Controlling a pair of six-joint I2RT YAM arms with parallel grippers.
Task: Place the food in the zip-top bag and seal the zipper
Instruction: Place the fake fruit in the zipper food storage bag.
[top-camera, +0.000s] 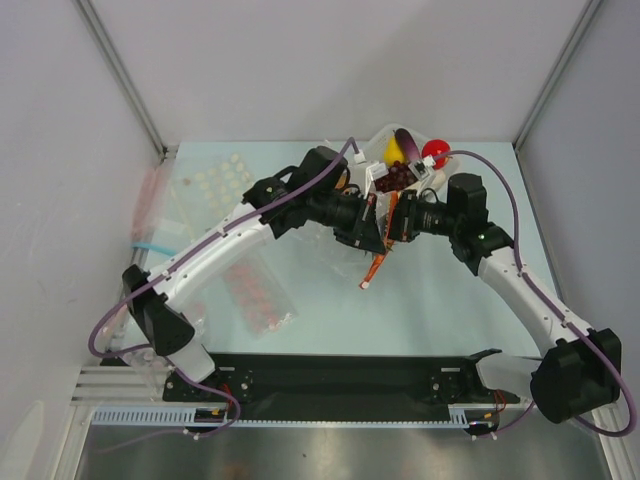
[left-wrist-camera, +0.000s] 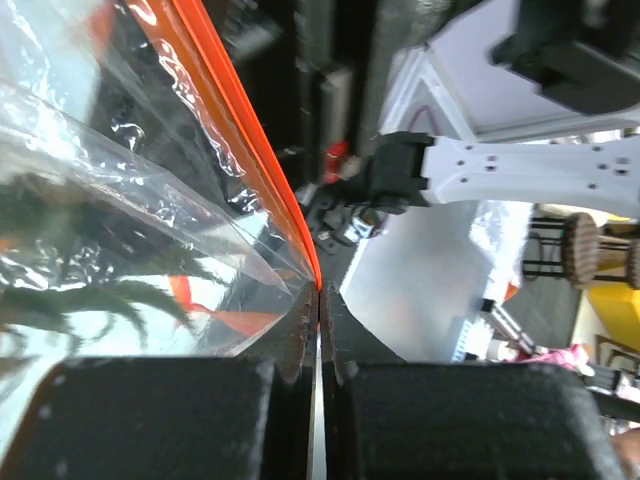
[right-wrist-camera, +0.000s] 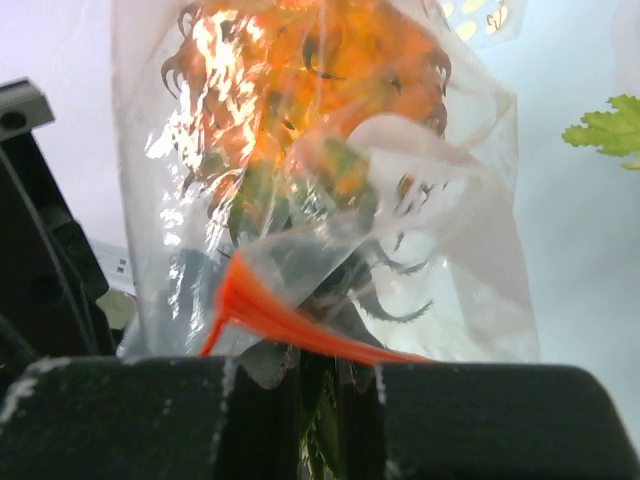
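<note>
The clear zip-top bag (right-wrist-camera: 470, 230) hangs between my two grippers above the middle of the table. The orange pineapple (right-wrist-camera: 320, 90) with its green crown sits inside it. The orange-red zipper (left-wrist-camera: 250, 150) runs into my left gripper (left-wrist-camera: 320, 300), which is shut on it. My right gripper (right-wrist-camera: 320, 360) is shut on the bag at the zipper (right-wrist-camera: 290, 325), with green crown leaves between its jaws. In the top view the left gripper (top-camera: 368, 232) and right gripper (top-camera: 393, 225) meet, and the zipper (top-camera: 374, 268) dangles below them. A round red fruit (top-camera: 435, 152) lies behind. The green fruit is not visible.
A clear tub (top-camera: 385, 135) at the back holds a yellow piece (top-camera: 395, 150) and dark purple grapes (top-camera: 395, 177). A sheet of white dots (top-camera: 215, 185) and a packet of pink-red dots (top-camera: 255, 292) lie at the left. A green leaf (right-wrist-camera: 608, 125) lies on the table.
</note>
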